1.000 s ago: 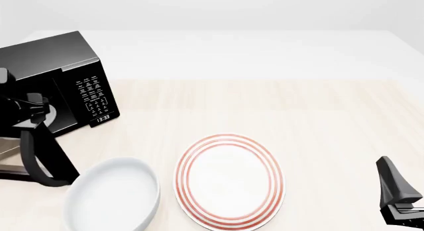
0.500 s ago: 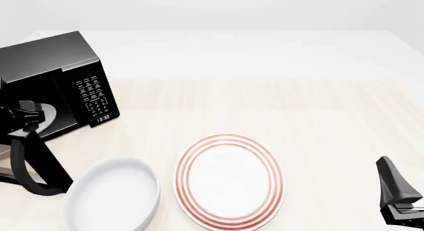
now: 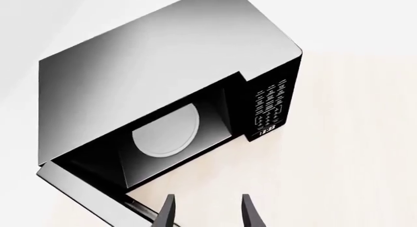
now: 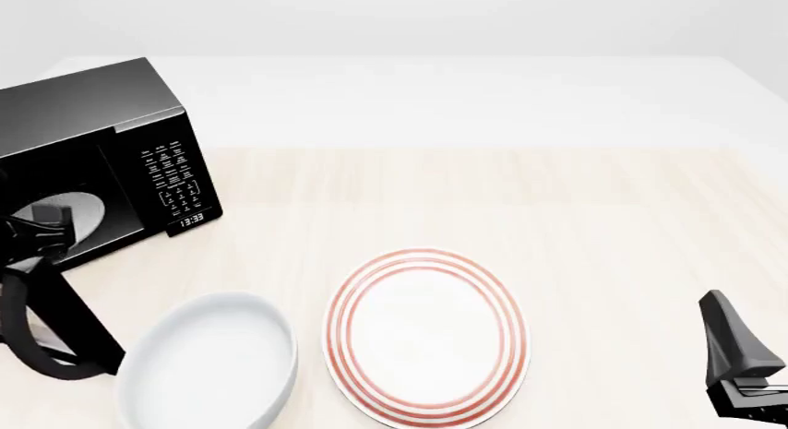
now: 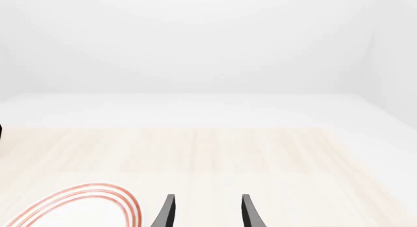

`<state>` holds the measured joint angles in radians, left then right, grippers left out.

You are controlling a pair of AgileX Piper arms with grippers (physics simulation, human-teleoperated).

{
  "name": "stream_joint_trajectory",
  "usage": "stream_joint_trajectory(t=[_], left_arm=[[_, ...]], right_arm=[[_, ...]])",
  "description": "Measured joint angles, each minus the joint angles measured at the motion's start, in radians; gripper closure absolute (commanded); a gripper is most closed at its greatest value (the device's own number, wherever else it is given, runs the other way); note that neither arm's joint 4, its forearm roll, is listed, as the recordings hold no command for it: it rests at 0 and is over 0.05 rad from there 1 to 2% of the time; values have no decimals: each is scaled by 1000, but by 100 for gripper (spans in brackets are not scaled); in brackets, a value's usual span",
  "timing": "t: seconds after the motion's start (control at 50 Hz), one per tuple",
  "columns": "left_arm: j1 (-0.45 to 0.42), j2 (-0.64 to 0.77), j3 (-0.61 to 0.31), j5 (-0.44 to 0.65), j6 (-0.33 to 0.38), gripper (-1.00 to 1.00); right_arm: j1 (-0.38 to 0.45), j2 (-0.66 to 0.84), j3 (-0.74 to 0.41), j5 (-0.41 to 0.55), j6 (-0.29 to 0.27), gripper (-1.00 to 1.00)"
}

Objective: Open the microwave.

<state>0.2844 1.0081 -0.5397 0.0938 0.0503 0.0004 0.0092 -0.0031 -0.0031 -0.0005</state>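
Fingers of the left gripper gape empty just short of the microwave — its door swung open beside them, turntable bared — job apparently done.

The microwave sat at the far left of the surface, a big black box turned a bit to the right. Its door was swung wide open, showing the white round turntable inside, with the white-labelled keypad and small clock on the right.

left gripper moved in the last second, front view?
Yes. The left gripper has shifted left and down toward the near table edge, away from the microwave's keypad, which has stayed put. The microwave door is open.
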Motion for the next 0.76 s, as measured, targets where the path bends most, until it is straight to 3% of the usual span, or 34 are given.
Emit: stream_joint_trajectory(t=[0.76], left_arm=[[43,-121,81,33,-52,-100]], right_arm=[[1,-1,0,0,-1,-100]])
